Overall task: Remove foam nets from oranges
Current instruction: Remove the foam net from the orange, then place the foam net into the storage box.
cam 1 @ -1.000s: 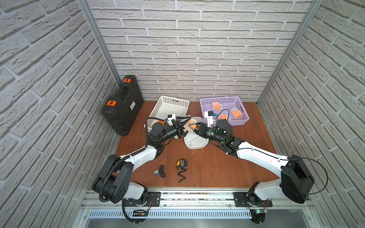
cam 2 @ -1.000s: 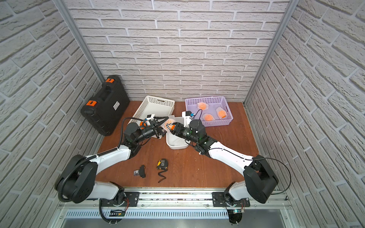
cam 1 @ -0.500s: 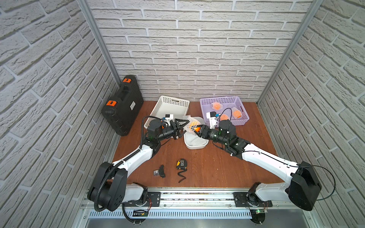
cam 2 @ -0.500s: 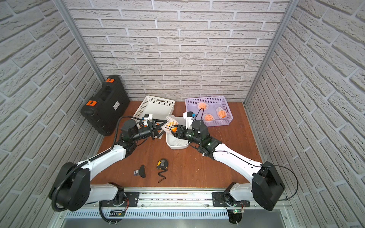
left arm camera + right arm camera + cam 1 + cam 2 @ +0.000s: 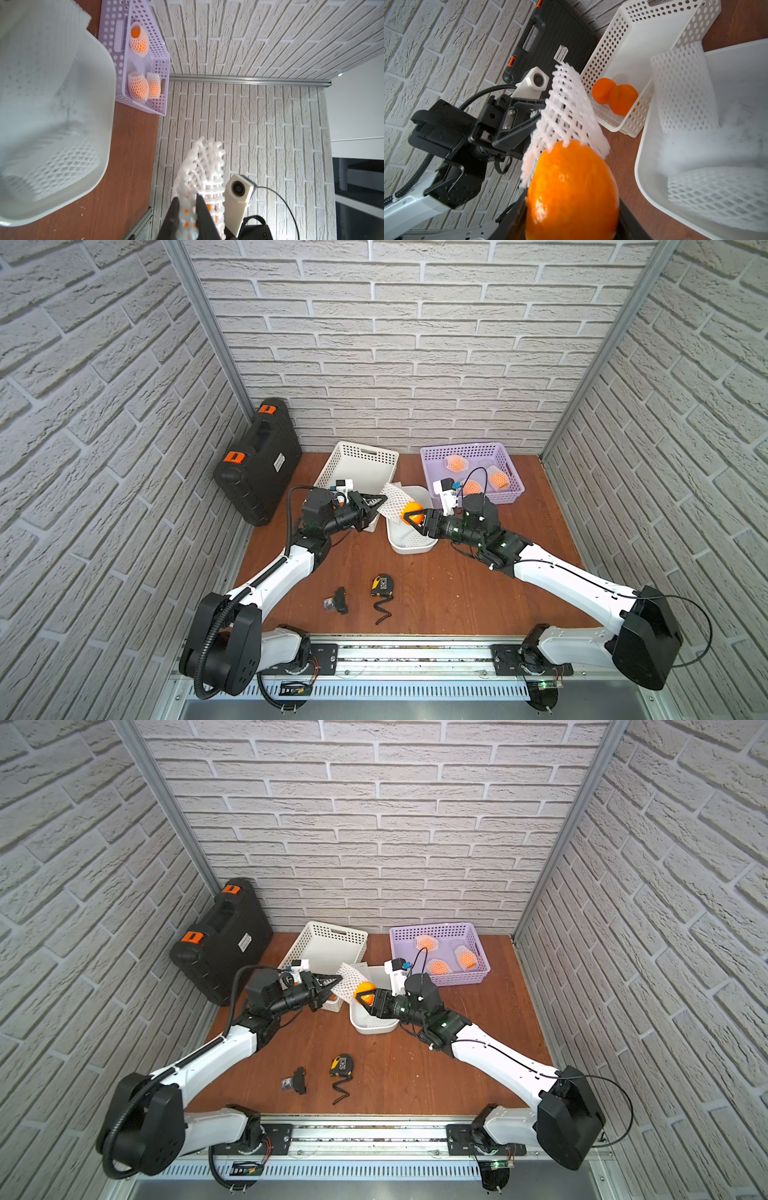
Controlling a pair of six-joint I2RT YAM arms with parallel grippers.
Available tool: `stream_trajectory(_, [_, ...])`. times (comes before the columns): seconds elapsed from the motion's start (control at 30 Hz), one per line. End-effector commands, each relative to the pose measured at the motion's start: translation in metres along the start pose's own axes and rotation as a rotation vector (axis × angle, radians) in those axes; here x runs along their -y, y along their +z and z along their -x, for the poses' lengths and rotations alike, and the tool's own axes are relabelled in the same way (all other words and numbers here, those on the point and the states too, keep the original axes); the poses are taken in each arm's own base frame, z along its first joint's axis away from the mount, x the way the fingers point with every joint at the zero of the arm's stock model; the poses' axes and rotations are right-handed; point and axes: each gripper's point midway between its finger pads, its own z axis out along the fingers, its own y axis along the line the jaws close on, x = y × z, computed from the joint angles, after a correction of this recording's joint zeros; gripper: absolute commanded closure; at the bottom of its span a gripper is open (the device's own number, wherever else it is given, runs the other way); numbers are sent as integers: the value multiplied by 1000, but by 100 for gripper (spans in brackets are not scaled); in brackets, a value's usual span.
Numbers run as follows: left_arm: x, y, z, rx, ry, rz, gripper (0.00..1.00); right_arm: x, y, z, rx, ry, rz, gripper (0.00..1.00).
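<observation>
Right at the tips, the left gripper (image 5: 187, 200) has its two black fingers (image 5: 202, 209) pressed together on the rim of a foam net (image 5: 569, 108), pinching the white mesh flat between them. The right gripper (image 5: 415, 519) faces it, its jaws spread round an orange (image 5: 571, 187) and gripping it from both sides. The net stretches between the two grippers. Most of the fruit's skin is bare, and only the net's loose far edge lies on the crown of the orange.

Both grippers hang in the air above the near end of a white plastic tub (image 5: 409, 549). Inside the tub lie two empty nets: one flat on the bottom (image 5: 716, 191), the other standing against the far wall with its top above the rim (image 5: 683, 87).

Just beside the tub, on the left arm's side, is a white perforated basket (image 5: 357, 456) with two bare oranges (image 5: 604, 90) touching each other in its near corner. Towards the back on the right arm's side sits a purple perforated basket (image 5: 465, 450) holding three netted oranges (image 5: 456, 463), each apart from the others.

Further out, a black case (image 5: 257, 460) with orange latches leans against the left wall. On the brown table (image 5: 457, 593), near the front rail, lie a yellow and black tape measure (image 5: 382, 585) and a small black part (image 5: 338, 600), well apart from the baskets.
</observation>
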Motion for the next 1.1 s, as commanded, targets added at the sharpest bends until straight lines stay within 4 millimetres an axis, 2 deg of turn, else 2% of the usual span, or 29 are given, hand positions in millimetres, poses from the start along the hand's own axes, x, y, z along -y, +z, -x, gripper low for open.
stream_trajectory(0.0, [16, -7, 10, 58, 44, -28, 84, -16, -11, 2, -9, -56, 40, 55])
stream_trajectory(0.13, [9, -8, 20, 88, 78, 33, 85, -16, -25, 0, -6, -83, 21, 56])
stream_trajectory(0.23, [-5, -3, 21, 76, 166, 184, 85, -11, -45, 5, 33, -119, -45, 56])
stream_trajectory(0.33, [-20, 11, 17, 30, 263, 327, 85, 0, -66, 13, 77, -143, -110, 56])
stream_trajectory(0.5, [-41, 48, 7, -148, 342, 472, 85, 16, -88, 15, 103, -158, -174, 56])
stream_trajectory(0.63, [-59, 70, 0, -251, 407, 566, 85, 28, -99, 16, 133, -155, -208, 56])
stream_trajectory(0.8, [-86, 90, 1, -346, 495, 738, 85, 37, -105, 16, 142, -161, -233, 56])
stream_trajectory(1.0, [-104, 117, 20, -325, 551, 796, 85, 43, -104, 14, 138, -175, -243, 56])
stream_trajectory(1.07, [-117, 124, 23, -342, 570, 852, 84, 44, -104, 12, 134, -177, -244, 56])
